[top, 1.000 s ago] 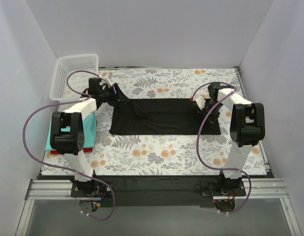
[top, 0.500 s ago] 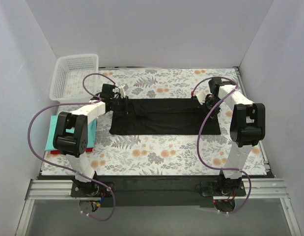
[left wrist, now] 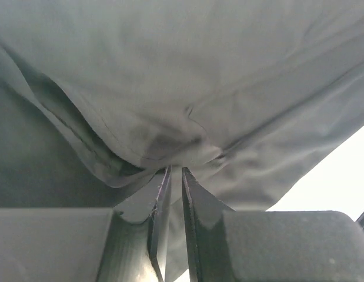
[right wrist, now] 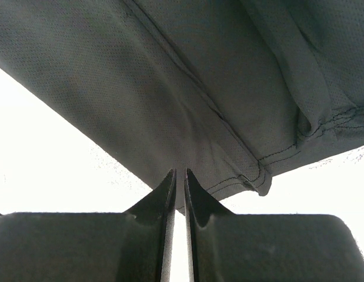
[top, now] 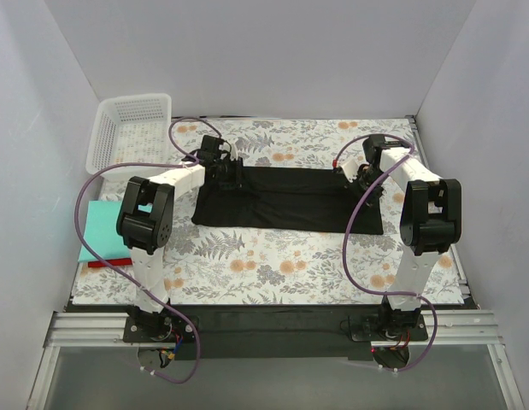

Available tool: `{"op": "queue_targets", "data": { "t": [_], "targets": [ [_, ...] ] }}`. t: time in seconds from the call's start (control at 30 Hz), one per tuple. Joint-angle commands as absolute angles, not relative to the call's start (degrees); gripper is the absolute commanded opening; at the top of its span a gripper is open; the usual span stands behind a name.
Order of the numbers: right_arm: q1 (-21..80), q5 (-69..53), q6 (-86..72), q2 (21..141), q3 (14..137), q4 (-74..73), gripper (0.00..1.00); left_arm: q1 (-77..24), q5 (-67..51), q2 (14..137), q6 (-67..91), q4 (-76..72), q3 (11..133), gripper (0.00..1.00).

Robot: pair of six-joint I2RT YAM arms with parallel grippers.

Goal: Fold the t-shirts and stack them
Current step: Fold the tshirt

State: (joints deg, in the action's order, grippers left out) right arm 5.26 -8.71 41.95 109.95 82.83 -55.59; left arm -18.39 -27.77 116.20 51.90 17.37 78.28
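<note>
A black t-shirt (top: 285, 203) lies flat across the middle of the floral table. My left gripper (top: 226, 170) is at its far left corner, shut on a pinch of the cloth. In the left wrist view the fabric (left wrist: 187, 76) bunches into the nearly touching fingertips (left wrist: 176, 170). My right gripper (top: 356, 173) is at the far right corner, shut and empty just above the cloth. In the right wrist view the stitched edge (right wrist: 252, 170) runs behind its fingertips (right wrist: 179, 173). A folded teal t-shirt (top: 103, 229) lies at the left on a red one (top: 106, 264).
A white lattice basket (top: 132, 128) stands at the back left corner. Purple cables loop from both arms above the table. White walls close in the table on three sides. The teal and red stack sits beside the left arm.
My left arm swung right, from near the basket to the black t-shirt's far left corner, and its jaws closed on the cloth. The right gripper stayed shut and empty and barely moved.
</note>
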Motion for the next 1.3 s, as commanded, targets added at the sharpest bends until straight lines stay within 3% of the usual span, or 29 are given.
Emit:
{"op": "queue_targets", "data": {
  "t": [0.0, 0.1, 0.3, 0.57, 0.77, 1.27],
  "targets": [
    [5.10, -9.23, 42.19, 109.95, 84.98, -56.95, 0.15, -18.28, -28.74, 115.49, 52.21, 15.29, 81.74, 0.12],
    [5.19, -9.75, 41.84, 110.83, 87.44, -57.04, 0.15, -18.28, -28.75, 114.09, 49.49, 16.61, 81.04, 0.14],
    [5.19, -9.76, 40.78, 114.26, 93.69, -57.04, 0.14, -18.19, -25.05, 111.27, 47.20, 15.38, 78.93, 0.28],
    [5.98, -8.70, 39.20, 126.02, 112.04, -57.22, 0.17, -18.11, -19.01, 103.80, 45.53, 23.37, 73.04, 0.31],
    [6.77, -7.21, 39.20, 131.22, 113.03, -57.04, 0.16, -18.02, -17.57, 101.51, 44.30, 22.42, 68.64, 0.35],
    [6.85, -3.25, 41.13, 129.29, 102.05, -54.32, 0.13, -18.81, -21.72, 126.03, 49.92, 20.04, 93.78, 0.34]
  ]
}}
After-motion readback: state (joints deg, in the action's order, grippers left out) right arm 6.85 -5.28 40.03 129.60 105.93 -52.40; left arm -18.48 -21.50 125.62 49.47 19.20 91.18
